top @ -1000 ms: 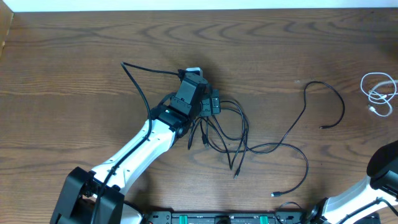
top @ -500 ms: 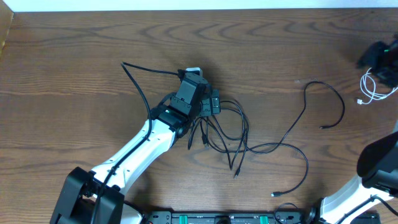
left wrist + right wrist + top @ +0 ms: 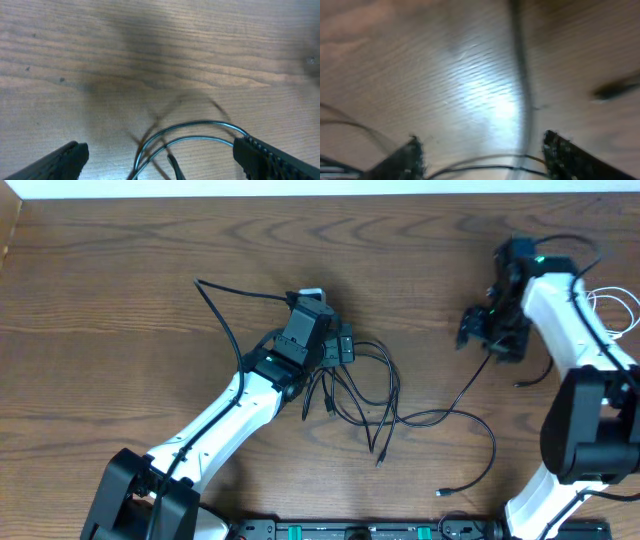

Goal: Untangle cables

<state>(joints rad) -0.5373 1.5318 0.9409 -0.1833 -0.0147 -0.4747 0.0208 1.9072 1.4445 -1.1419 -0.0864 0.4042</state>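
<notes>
— Anything different on the left?
— No. The left gripper (image 3: 345, 345) sits as before over the black tangle (image 3: 365, 385), fingers spread wide with the strands between them unpinched. One tail points up-left into bare table (image 3: 120, 300)
— And the right?
— The right gripper (image 3: 490, 330) has swung in from the table's right edge. Its jaws stand apart above the other black cable (image 3: 466, 393), which slants from lower left to upper right. The white cable (image 3: 628, 300) lies looped by that edge

I see the wooden bench (image 3: 120, 270) carrying black cables (image 3: 365, 395) tangled at centre, a white cable (image 3: 632, 315) at the right edge.
</notes>
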